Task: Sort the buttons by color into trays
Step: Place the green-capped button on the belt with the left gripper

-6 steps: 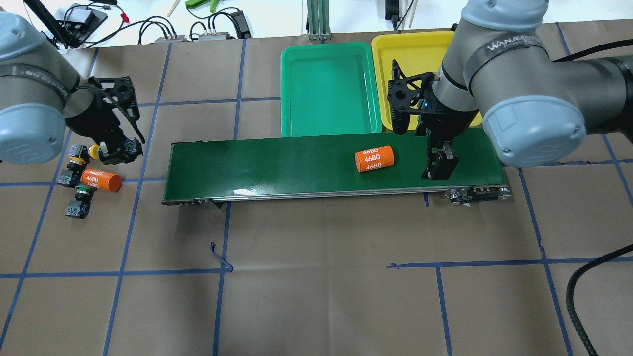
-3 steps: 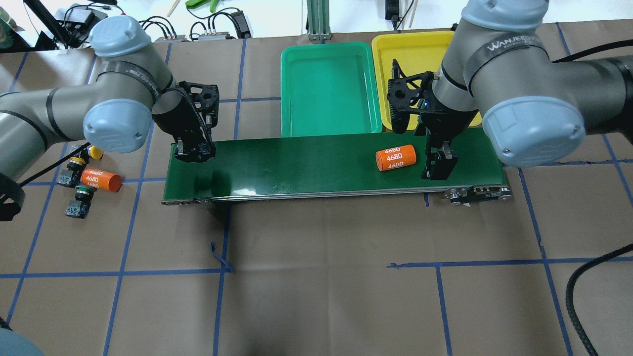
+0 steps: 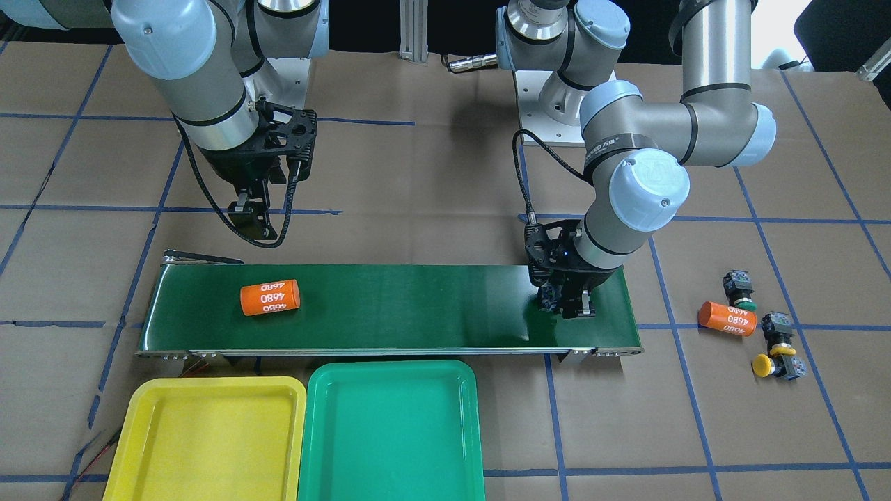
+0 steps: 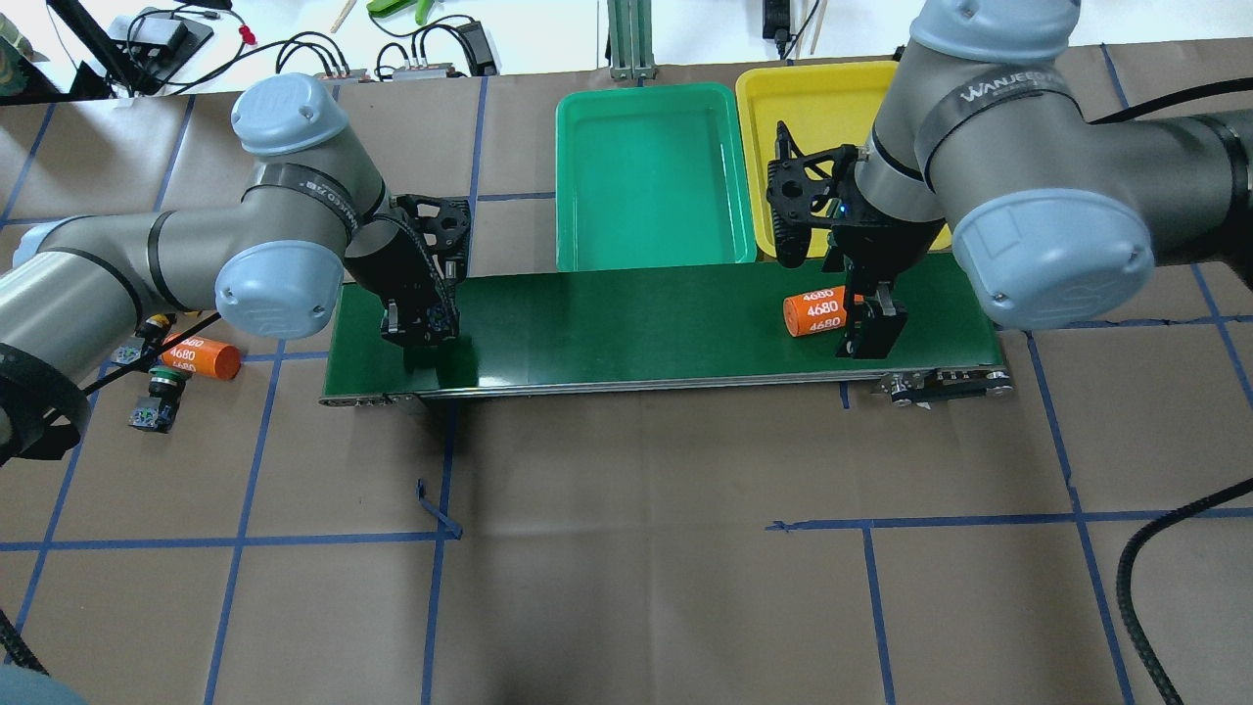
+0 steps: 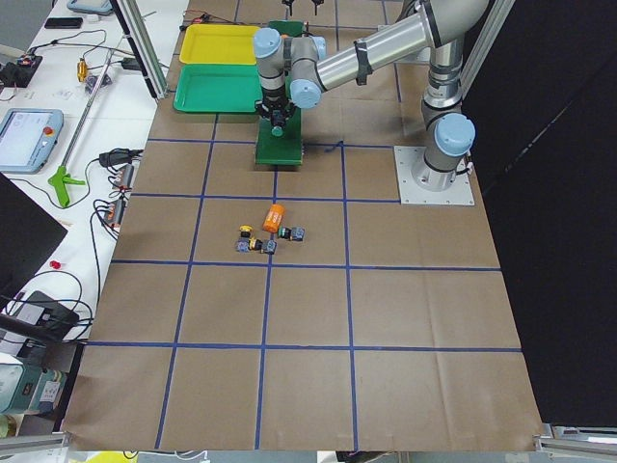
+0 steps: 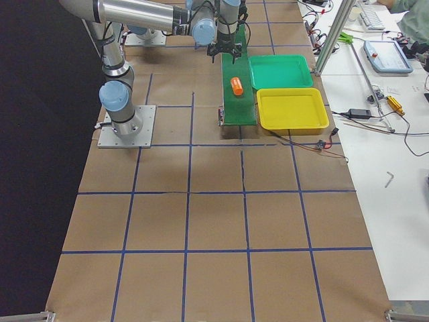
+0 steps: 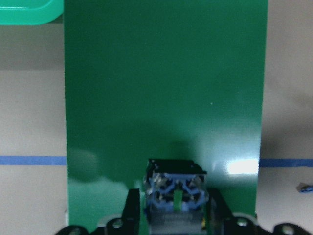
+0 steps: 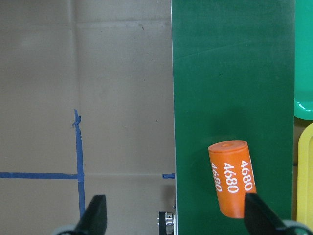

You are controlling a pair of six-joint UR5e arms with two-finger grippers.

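- My left pincer (image 4: 419, 328) was opening around one of the buttons (image 7: 173, 193). Its fingers were around the blocky body low over the near end of the conveyor belt (image 4: 636, 323). The cap was hidden, so I could not tell its colour.
- Letting go from any height looked risky. A round-capped button could topple and roll, and the belt's edges lay close on both sides of that pincer.
- My right pincer (image 4: 869, 333) was released, its fingers spread above the belt's far end. An orange cylinder (image 8: 232, 178) lay on the belt, well below them.
- Closing on it would have carried the wrong thing to a tray. Left alone, the cylinder might have blocked a button arriving on the belt.
- The green tray (image 4: 646, 186) and yellow tray (image 4: 812, 108) sat just beyond my right pincer, side by side, with no button in either. A drop near their shared edge could have landed in the wrong colour.
- The remaining buttons (image 3: 773, 334) lay well to the left of my left pincer, bunched beside a second cylinder (image 3: 727, 318). A careless grasp there could have nudged the neighbours.
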